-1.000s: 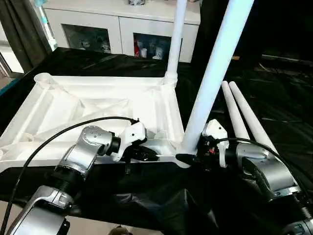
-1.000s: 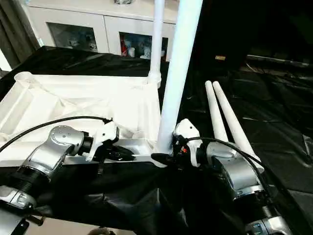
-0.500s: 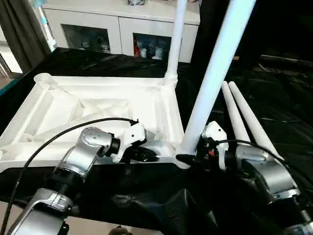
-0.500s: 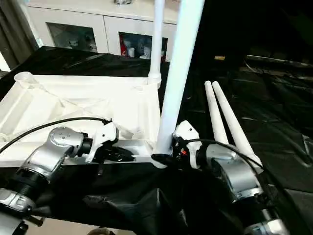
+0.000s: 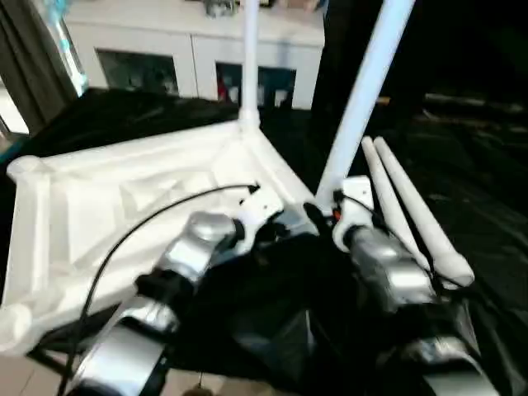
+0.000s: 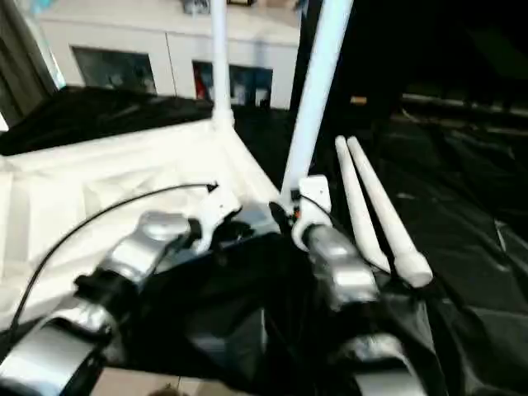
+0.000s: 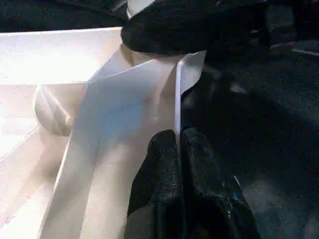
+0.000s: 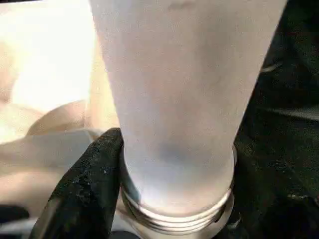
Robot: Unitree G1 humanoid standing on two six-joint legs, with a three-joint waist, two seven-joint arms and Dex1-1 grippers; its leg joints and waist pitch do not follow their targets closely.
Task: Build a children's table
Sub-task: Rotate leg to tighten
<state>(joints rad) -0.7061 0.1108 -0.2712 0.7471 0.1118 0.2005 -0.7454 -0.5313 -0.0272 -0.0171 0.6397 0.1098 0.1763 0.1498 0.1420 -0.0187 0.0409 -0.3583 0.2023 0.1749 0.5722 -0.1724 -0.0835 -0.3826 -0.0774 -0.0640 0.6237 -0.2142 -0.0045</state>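
The children's table top [image 5: 124,190] lies upside down on black cloth, its ribbed underside facing up. One white leg [image 5: 249,66] stands in the far corner socket. A second leg [image 5: 363,99] rises, leaning, from the near right corner. My left gripper [image 7: 178,144] is shut on the thin rim of the top beside that corner. My right gripper [image 5: 323,213] is closed around the base of the leaning leg [image 8: 174,99], with one black finger [image 8: 87,179] against its threaded collar. The other finger is hidden.
Two loose white legs [image 5: 408,206] lie side by side on the black cloth [image 5: 487,181] to the right of the top. A white glass-door cabinet [image 5: 165,49] stands behind. The cloth's front edge hangs just below my forearms.
The view has shifted and blurred. The top now sits turned against the loose legs, its near right corner farther from me. Both arms reach further forward, and the right jaws have narrowed around the leg.
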